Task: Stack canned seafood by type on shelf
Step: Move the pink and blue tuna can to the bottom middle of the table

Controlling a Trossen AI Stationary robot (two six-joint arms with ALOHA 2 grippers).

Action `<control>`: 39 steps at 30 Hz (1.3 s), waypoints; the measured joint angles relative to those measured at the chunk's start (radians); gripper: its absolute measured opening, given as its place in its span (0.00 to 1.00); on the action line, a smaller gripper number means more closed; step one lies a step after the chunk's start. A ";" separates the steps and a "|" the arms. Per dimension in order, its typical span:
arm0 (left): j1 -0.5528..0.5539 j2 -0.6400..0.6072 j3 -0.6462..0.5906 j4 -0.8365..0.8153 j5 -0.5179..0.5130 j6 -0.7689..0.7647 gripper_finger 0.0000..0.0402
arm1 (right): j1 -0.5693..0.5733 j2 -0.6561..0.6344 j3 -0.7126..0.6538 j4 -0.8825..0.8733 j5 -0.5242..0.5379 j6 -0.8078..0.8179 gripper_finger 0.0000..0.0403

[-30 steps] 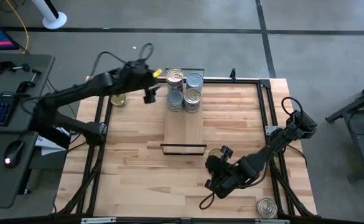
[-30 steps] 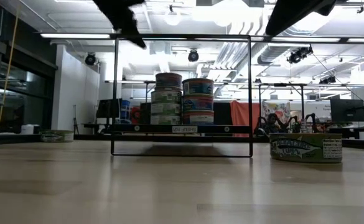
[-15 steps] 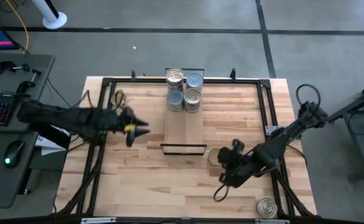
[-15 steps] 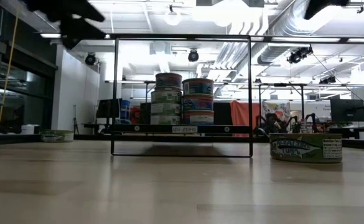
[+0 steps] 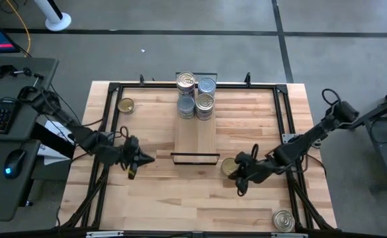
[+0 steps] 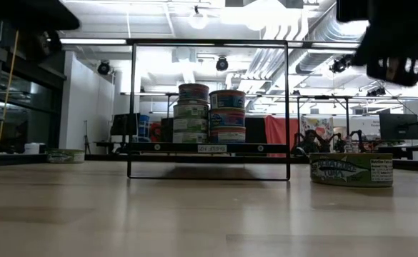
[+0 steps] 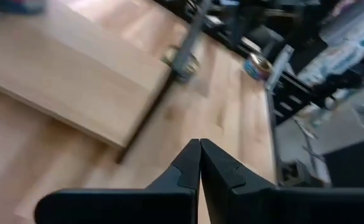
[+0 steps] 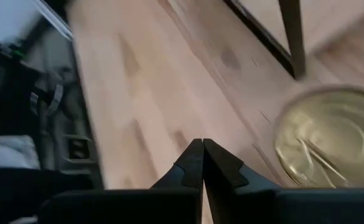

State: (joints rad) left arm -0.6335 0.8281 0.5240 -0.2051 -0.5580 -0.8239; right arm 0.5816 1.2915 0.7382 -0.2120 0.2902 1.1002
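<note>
right gripper (image 5: 241, 177): fingers together, empty, just beside gold-topped tin (image 5: 229, 166)
tin bearing: toward shelf (image 5: 196, 135)
left gripper (image 5: 142, 160): fingers together, empty, farther off

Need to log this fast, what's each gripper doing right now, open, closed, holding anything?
Left gripper: closed, holding nothing.
Right gripper: closed, holding nothing; a gold-topped tin lies beside it.

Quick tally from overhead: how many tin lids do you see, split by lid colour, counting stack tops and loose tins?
Gold-lidded tins: 4
Silver-blue-lidded tins: 2
Pale-lidded tin, colour unclear: 1
Total lids showing: 7 (tins under the stack tops not counted)
</note>
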 joint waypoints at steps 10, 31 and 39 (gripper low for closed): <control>-0.295 0.136 0.001 0.163 -0.225 -0.183 0.00 | -0.005 0.167 0.002 -0.071 -0.050 0.039 0.00; -0.371 0.195 0.000 0.202 -0.191 -0.011 0.00 | 0.021 0.181 0.198 -0.391 -0.060 0.201 0.00; -0.366 0.217 0.001 0.212 -0.195 -0.040 0.00 | 0.021 0.181 0.198 -0.391 -0.090 0.170 0.00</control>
State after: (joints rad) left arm -0.9994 1.0452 0.5247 0.0067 -0.7532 -0.8636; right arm 0.6029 1.4723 0.9367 -0.6029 0.2002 1.2704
